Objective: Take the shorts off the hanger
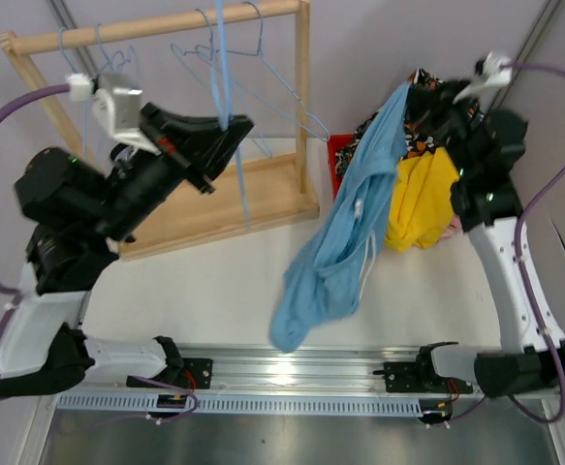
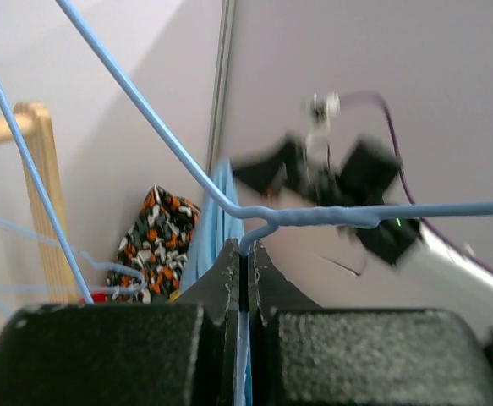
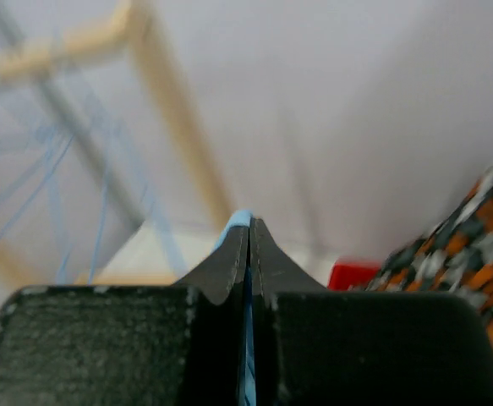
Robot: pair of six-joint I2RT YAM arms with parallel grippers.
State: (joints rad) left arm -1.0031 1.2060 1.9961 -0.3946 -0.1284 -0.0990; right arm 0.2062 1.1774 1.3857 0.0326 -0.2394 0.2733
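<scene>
The light blue shorts (image 1: 345, 232) hang limp from my right gripper (image 1: 410, 94), which is shut on their top edge (image 3: 243, 222), and they trail down to the table. My left gripper (image 1: 232, 128) is shut on a blue wire hanger (image 1: 226, 68), pinching the wire at its bend (image 2: 248, 244). The shorts are off that hanger. The yellow shorts (image 1: 423, 199) and the black-orange-white blotched shorts (image 1: 427, 126) lie piled under my right arm. The blotched shorts also show in the left wrist view (image 2: 157, 245) and the right wrist view (image 3: 474, 254). The other patterned shorts are hidden.
A wooden rack (image 1: 166, 24) on a wooden base (image 1: 224, 208) stands at the back left, with several more bare blue hangers (image 1: 103, 53) on its rail. A red bin (image 1: 340, 155) sits under the pile of shorts. A metal rail (image 1: 292, 373) runs along the near edge.
</scene>
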